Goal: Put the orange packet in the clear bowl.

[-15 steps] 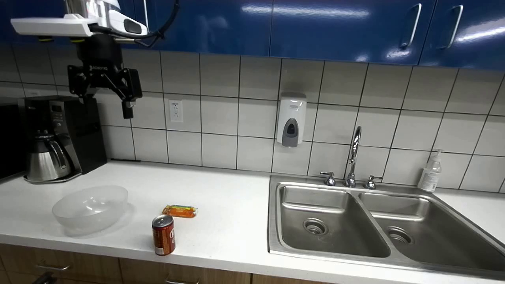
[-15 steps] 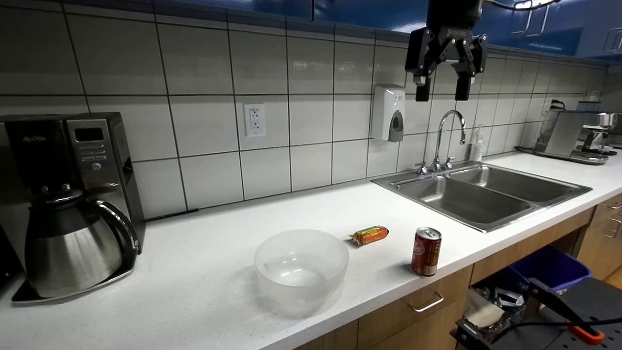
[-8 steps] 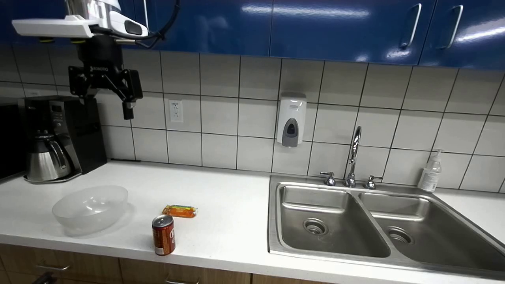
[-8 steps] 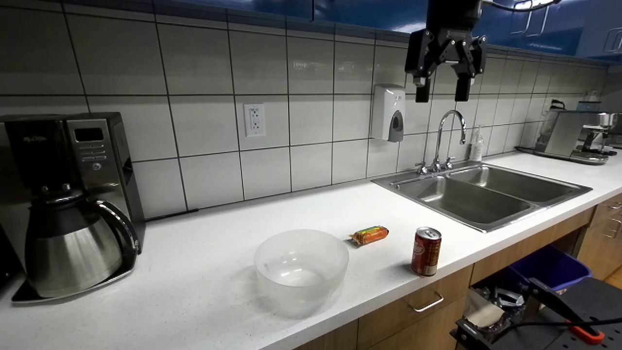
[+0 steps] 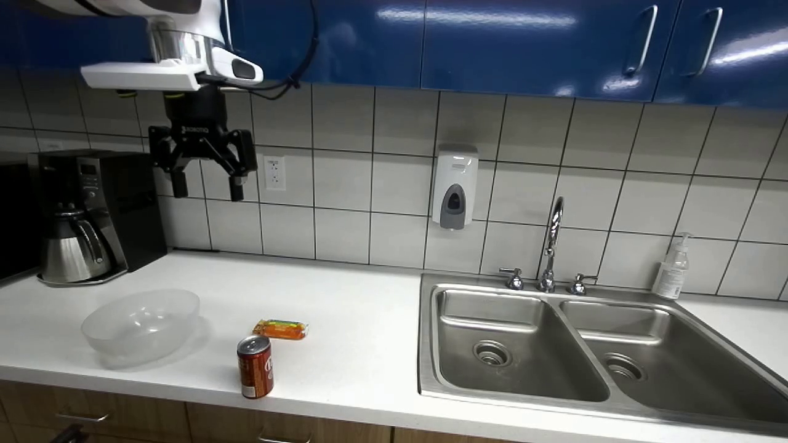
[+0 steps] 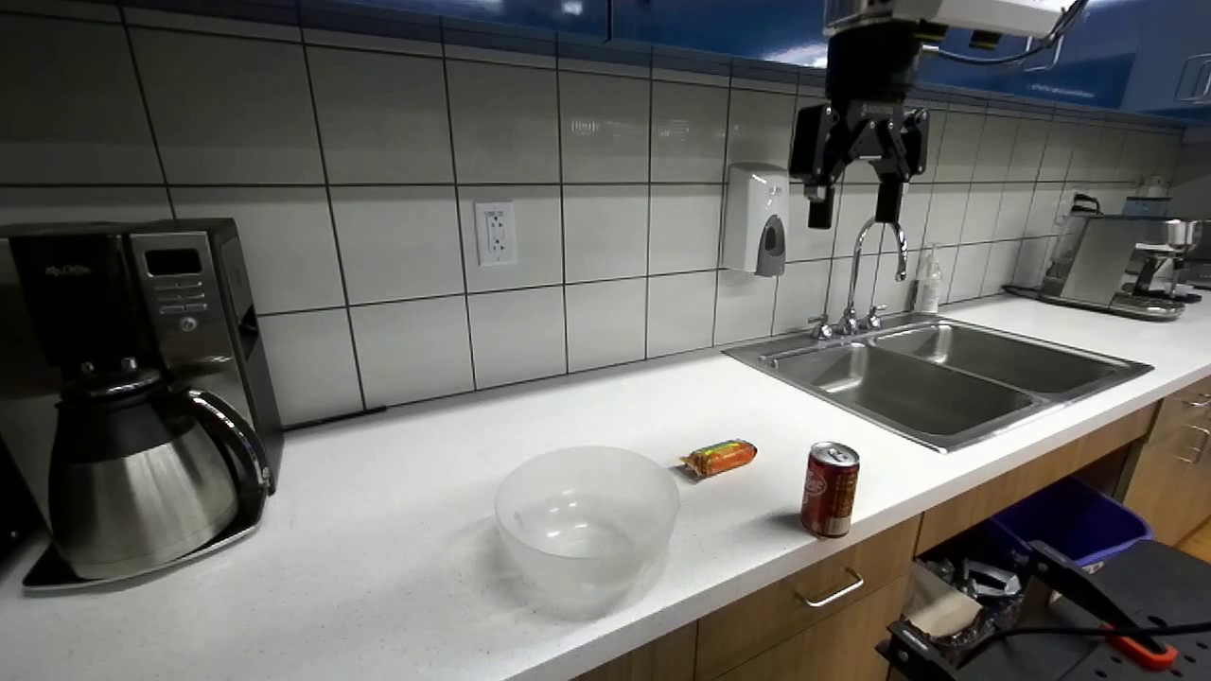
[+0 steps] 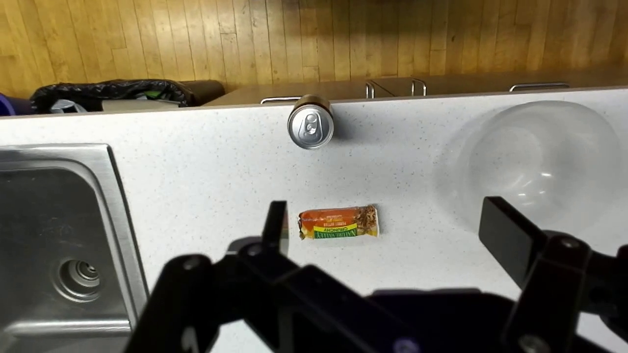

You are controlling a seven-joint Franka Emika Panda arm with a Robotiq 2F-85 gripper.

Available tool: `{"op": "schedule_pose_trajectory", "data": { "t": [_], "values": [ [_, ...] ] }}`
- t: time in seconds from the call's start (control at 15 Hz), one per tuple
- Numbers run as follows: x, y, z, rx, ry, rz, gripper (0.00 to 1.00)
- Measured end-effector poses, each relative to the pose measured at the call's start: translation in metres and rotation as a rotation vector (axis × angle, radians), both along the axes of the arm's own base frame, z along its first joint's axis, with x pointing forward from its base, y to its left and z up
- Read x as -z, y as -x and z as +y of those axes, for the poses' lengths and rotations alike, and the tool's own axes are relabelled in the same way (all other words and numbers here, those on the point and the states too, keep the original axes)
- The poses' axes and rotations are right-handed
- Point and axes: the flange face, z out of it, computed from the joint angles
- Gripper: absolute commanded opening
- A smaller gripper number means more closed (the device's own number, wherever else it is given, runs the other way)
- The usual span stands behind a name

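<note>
Orange packet (image 7: 338, 222): "NATURE VALLEY", "CRUNCHY", "PEANUT BUTTER", inverted to you | your gripper (image 5: 207, 191): "ROBOTIQ" | coffee maker (image 6: 180, 342): "Mr. Coffee" | can (image 6: 831, 492): lettering unclear

Counter (image 5: 357, 332), in an exterior view: bowl (image 5: 143, 351) lower left — packet (image 5: 282, 330) right of it, can (image 5: 255, 369) before packet — sink (image 5: 523, 372) right.

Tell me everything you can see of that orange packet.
The orange packet is small and elongated, in a shiny, plastic-looking wrapper with a green and yellow label reading Nature Valley Crunchy and granola pictured at one end. It looks unopened and lies flat on the white counter between the clear bowl and sink, touching nothing else.
</note>
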Motion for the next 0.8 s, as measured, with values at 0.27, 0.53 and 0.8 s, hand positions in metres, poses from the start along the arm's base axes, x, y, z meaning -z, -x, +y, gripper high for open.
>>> {"op": "schedule_pose_trajectory", "data": {
  "t": [0.27,0.53,0.8],
  "values": [
    [0.022,-0.02,-0.015,-0.088,0.023,0.028,1.0],
    [0.039,-0.037,-0.024,-0.207,0.039,0.069,1.0],
    [0.048,-0.055,-0.032,-0.356,0.052,0.088,1.0]
  ]
}}
